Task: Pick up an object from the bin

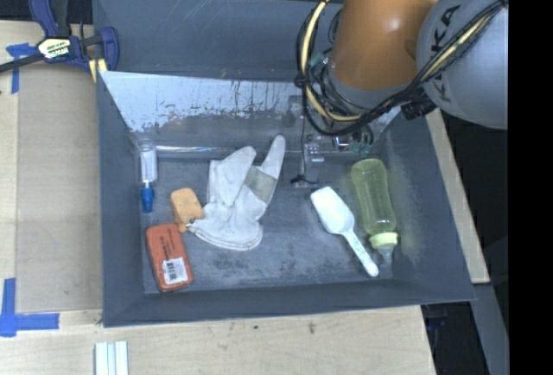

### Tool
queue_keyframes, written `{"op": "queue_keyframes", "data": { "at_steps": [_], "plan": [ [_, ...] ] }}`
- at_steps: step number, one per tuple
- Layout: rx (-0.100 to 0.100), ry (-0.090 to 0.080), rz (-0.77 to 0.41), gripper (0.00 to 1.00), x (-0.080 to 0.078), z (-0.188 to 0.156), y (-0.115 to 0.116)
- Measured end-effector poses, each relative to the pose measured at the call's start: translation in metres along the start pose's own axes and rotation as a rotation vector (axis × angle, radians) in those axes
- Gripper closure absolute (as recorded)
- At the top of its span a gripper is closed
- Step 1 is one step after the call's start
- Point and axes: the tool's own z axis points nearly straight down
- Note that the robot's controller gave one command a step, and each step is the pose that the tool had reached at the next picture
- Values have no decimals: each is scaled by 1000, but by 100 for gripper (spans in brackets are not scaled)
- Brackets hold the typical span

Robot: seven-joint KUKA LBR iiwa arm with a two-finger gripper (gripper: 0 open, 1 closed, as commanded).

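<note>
My gripper [308, 168] hangs under the arm's orange cover, right of the bin's middle. Just below it and to the right lies a white plastic scoop [332, 209], its handle pointing toward the bin's front right. To the right of the gripper a pale yellow-green bottle [372, 194] lies lengthwise with its cap toward the front. To the left a crumpled white glove [236, 196] rests on the floor, one of its fingers reaching up close to the gripper. Nothing shows between the gripper and these things.
At the bin's left lie an orange flat box with a barcode label [168, 255], a small tan block [185, 205] and a clear tube with a blue tip [148, 178]. The arm and its cables cover the bin's back right.
</note>
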Motion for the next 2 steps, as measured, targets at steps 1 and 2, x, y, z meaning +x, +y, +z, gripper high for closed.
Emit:
{"op": "queue_keyframes", "data": {
  "at_steps": [1, 2],
  "plan": [
    [0, -5, -11, 0, 0, 60, 20],
    [0, 0, -133, 0, -3, 116, 53]
  ]
}}
